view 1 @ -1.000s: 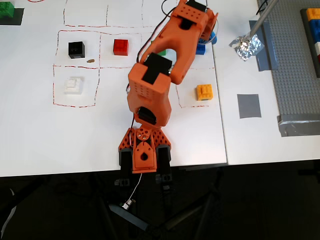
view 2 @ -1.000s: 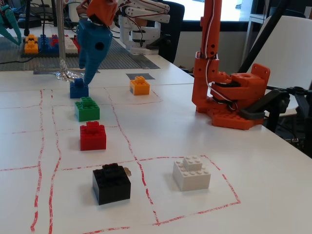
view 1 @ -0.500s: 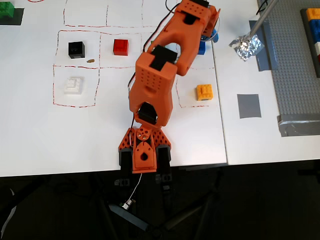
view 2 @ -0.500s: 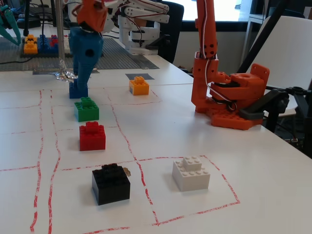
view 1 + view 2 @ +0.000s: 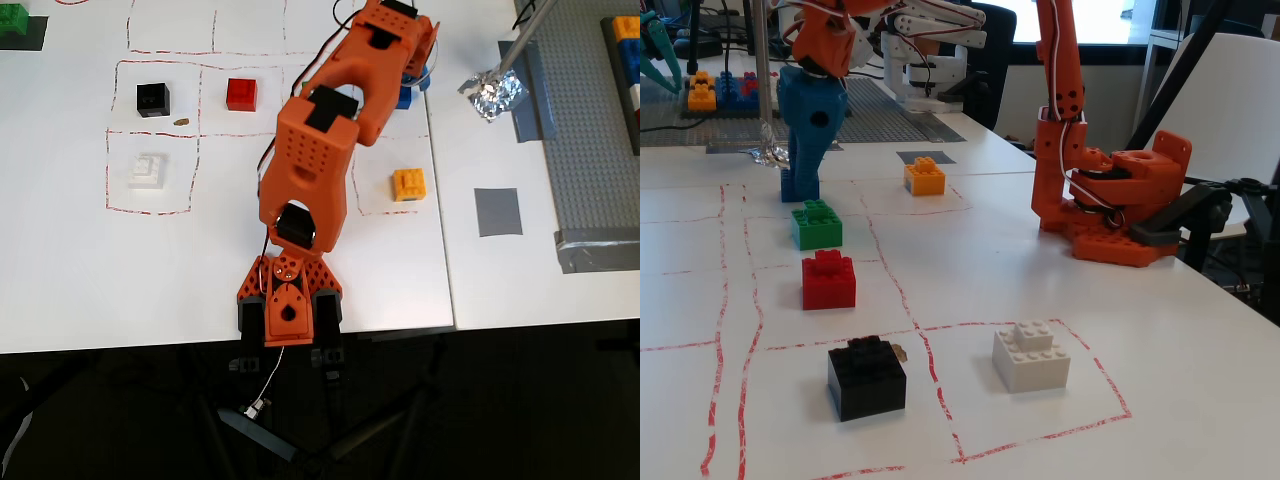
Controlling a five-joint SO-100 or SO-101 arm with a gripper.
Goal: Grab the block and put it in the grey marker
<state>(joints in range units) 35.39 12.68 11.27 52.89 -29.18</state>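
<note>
Overhead view
- Arm: the orange arm reaches up across the white table (image 5: 200, 290); its wrist hides the end effector, so from here I cannot tell how wide it stands.
- Block: only a sliver of the blue block (image 5: 404, 97) shows at the wrist's right edge, in the top-right drawn cell.
- Grey marker: the grey marker (image 5: 497, 211) lies bare, well apart from the block, down and to the right, between the orange-yellow brick (image 5: 408, 184) and the long studded baseplate (image 5: 590, 130).
- Others: red brick (image 5: 241, 94), black brick (image 5: 153, 98) and white brick (image 5: 146, 169) sit in their cells; crumpled foil (image 5: 492, 93) lies near the block.

Fixed view
- End effector: the end effector (image 5: 800, 180), with its blue finger pointing straight down, sits right at the block (image 5: 790, 186), which rests on the table behind the green brick (image 5: 816, 225). Whether the fingers are closed on it or merely around it, I cannot tell.
- Grey marker: the marker (image 5: 928, 156) is visible behind the orange-yellow brick (image 5: 925, 176), nothing on it.

Progress
- Done: the approach appears complete.
- Left: securing the grip, lifting, carrying across and setting down on the marker.
</note>
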